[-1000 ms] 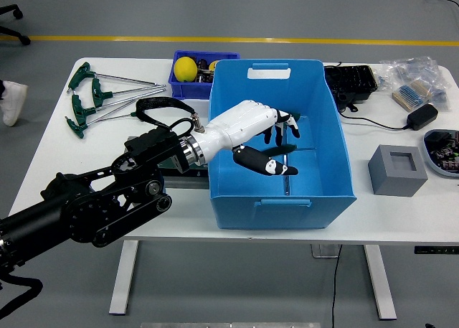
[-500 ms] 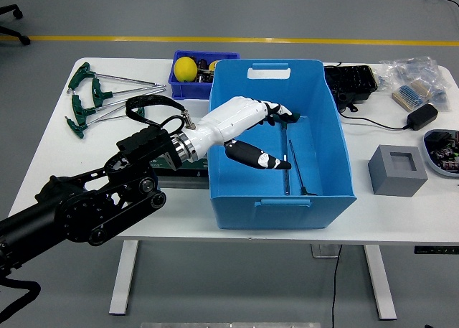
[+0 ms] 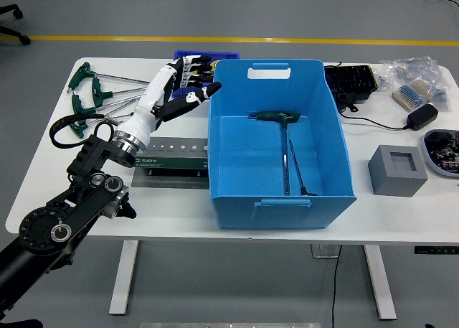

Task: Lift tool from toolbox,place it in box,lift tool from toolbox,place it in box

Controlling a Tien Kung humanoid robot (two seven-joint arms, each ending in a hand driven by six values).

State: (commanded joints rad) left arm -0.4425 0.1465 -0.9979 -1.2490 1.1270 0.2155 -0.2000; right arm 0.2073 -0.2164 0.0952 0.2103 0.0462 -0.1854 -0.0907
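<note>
T-handle tools (image 3: 93,98) are lying loose on the table's far-left corner, w/ your left hand (image 3: 172,91) hovering just right of them — fingers spread, gripping nothing, likely lining up the next pick. Rack (image 3: 171,157) is sitting below it. Two tools are resting flat in the blue box (image 3: 337,138) — delivered.

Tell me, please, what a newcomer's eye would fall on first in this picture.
The large blue plastic box at the table's middle draws the eye first, with a green-handled T-shaped tool lying inside it. Next comes the robot's white left hand, fingers spread and holding nothing, raised left of the box near more green-handled T-wrenches at the table's far left.
</note>
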